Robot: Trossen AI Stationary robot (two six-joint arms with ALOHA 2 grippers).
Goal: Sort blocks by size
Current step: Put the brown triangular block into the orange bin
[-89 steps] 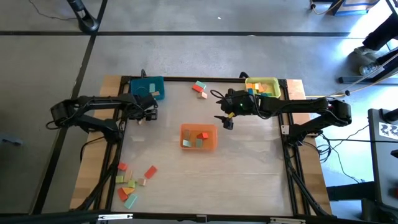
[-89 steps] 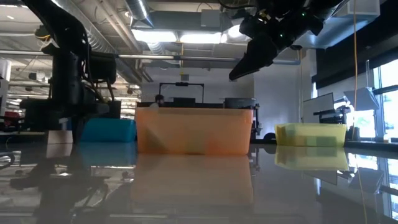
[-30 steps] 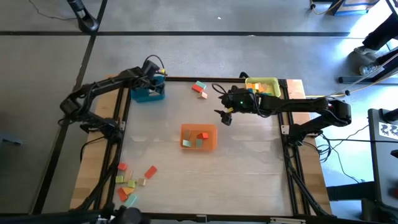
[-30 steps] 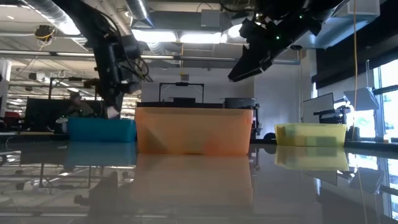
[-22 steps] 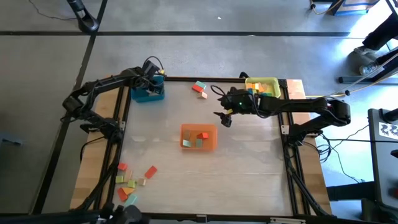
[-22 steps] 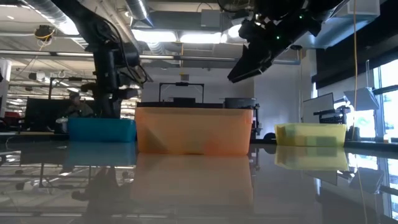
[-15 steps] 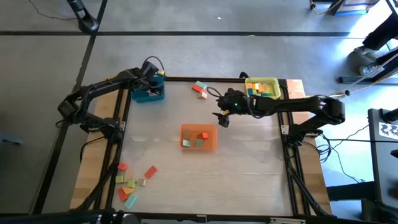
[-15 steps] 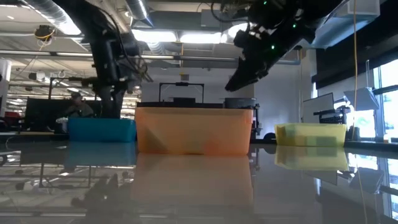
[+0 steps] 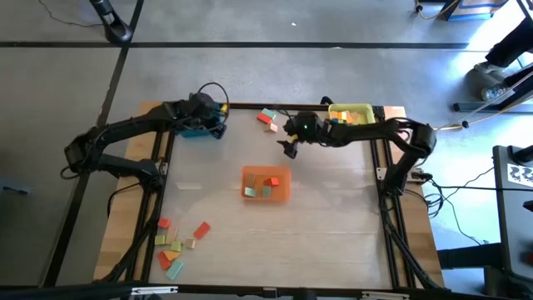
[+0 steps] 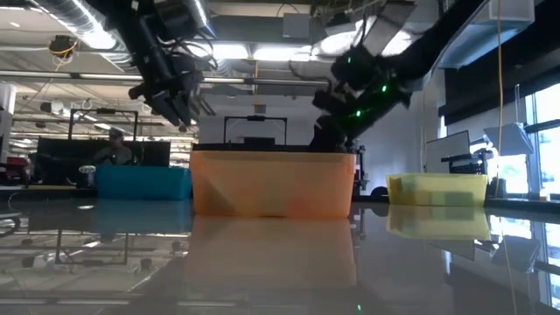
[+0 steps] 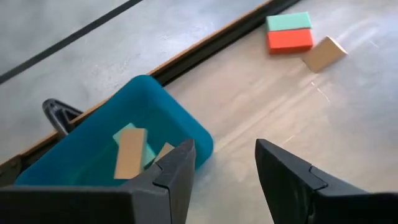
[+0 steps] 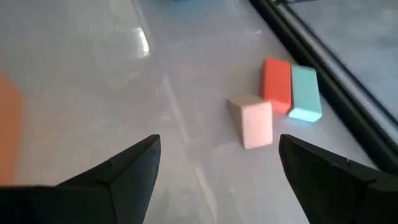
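Observation:
Three blocks lie flat together near the table's far edge: teal (image 12: 305, 92), red (image 12: 277, 81) and tan (image 12: 252, 121), also seen as a group (image 9: 266, 117) from above. My right gripper (image 12: 217, 146) hangs open just near and to the right of them (image 9: 289, 148), touching nothing. My left gripper (image 11: 225, 152) is open and empty, above the right rim of the blue tray (image 11: 186, 134), which holds tan and teal blocks (image 11: 130, 152). More blocks (image 9: 179, 242) lie heaped at the near left.
The orange tray (image 9: 266, 193) with a few blocks stands mid-table, the yellow tray (image 9: 360, 108) with blocks at the far right, the blue tray (image 9: 193, 131) at the far left. A black frame rail (image 9: 250, 106) runs along the far edge behind the three blocks.
My left gripper has risen from low in front of the blue tray and swung toward the table's far edge, tipping less steeply. My right gripper has sunk and gone toward the table's far left, closer to the three blocks at the far edge, staying open.

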